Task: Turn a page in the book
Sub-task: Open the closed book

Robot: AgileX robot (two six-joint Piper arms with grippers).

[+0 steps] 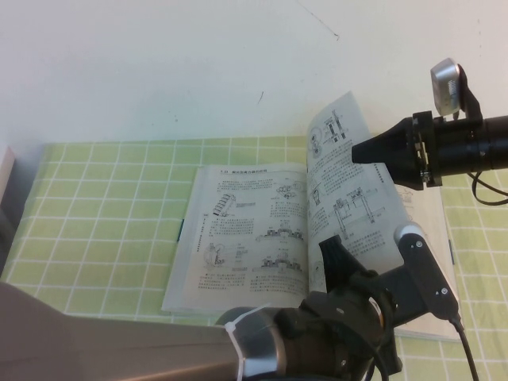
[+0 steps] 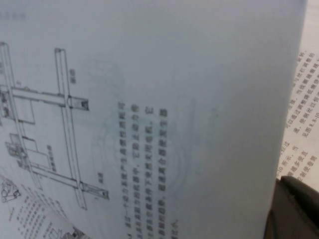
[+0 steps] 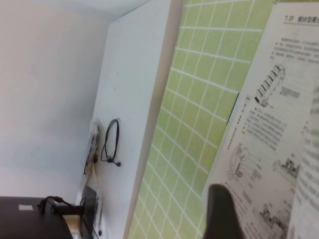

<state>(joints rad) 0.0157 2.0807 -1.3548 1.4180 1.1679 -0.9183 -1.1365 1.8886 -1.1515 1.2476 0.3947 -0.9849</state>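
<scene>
The book (image 1: 238, 246) lies open on the green checked mat. The page (image 1: 341, 171) stands lifted above the right half, its drawing-crowded face towards me. My right gripper (image 1: 357, 151) reaches in from the right and is shut on the page near its upper outer edge. One of its fingers (image 3: 219, 211) shows over the left leaf with the coil drawing (image 3: 269, 82), and the page's edge (image 3: 309, 189) is beside it. My left gripper (image 1: 361, 262) is closed at the book's near edge, low by the page's foot. The page (image 2: 149, 109) fills the left wrist view, with one finger (image 2: 299, 209) beside it.
The green checked mat (image 1: 103, 214) covers the white table (image 1: 159, 63). A pale object (image 1: 5, 178) sits at the mat's far left edge. In the right wrist view a black cable (image 3: 112, 142) and a dark box (image 3: 30, 219) lie beyond the mat.
</scene>
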